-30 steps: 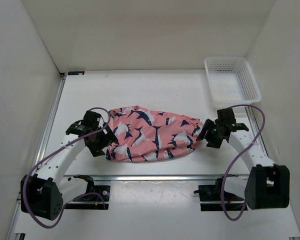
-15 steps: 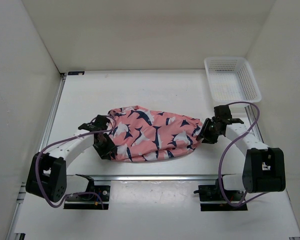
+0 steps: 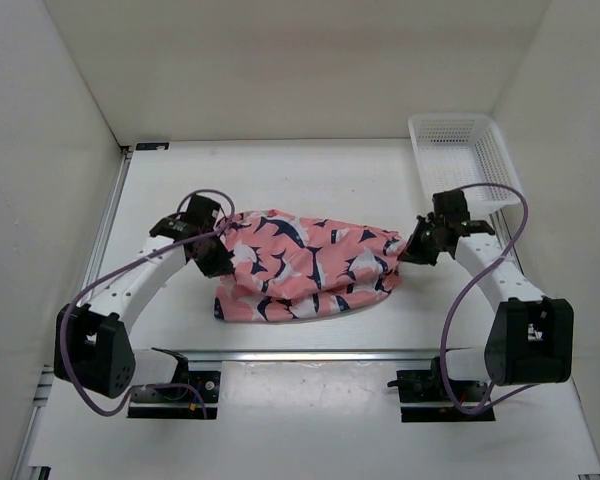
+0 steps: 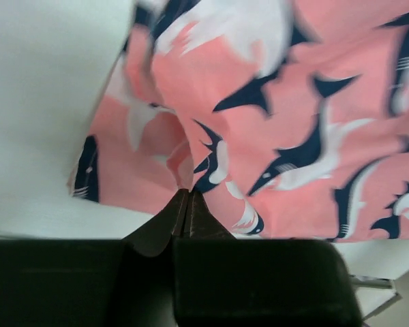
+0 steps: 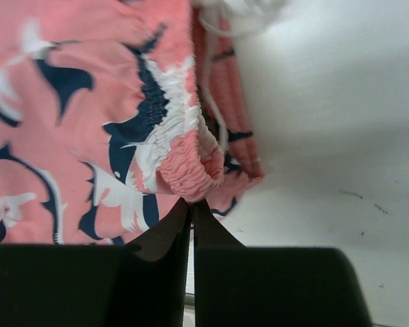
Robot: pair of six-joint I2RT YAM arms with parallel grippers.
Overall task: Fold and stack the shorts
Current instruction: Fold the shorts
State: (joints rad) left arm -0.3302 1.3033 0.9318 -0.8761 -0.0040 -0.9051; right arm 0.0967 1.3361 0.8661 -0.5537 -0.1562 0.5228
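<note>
The salmon-pink shorts (image 3: 305, 265) with navy and white fish shapes lie across the middle of the table, stretched between both arms. My left gripper (image 3: 220, 258) is shut on the shorts' left edge; in the left wrist view the gripper (image 4: 187, 193) pinches a fold of the shorts (image 4: 293, 122) at its tips. My right gripper (image 3: 408, 250) is shut on the right end. In the right wrist view that gripper (image 5: 192, 201) clamps the gathered elastic waistband of the shorts (image 5: 109, 102). Both held edges are lifted off the table.
A white mesh basket (image 3: 464, 160) stands at the back right, just behind the right arm. White walls close in the table on the left, right and back. A metal rail (image 3: 310, 353) runs along the near edge in front of the arm bases.
Both grippers have closed on the ends of the shorts and risen. The left one moved back and up with the cloth's edge, and the shorts now look pulled up and narrower.
</note>
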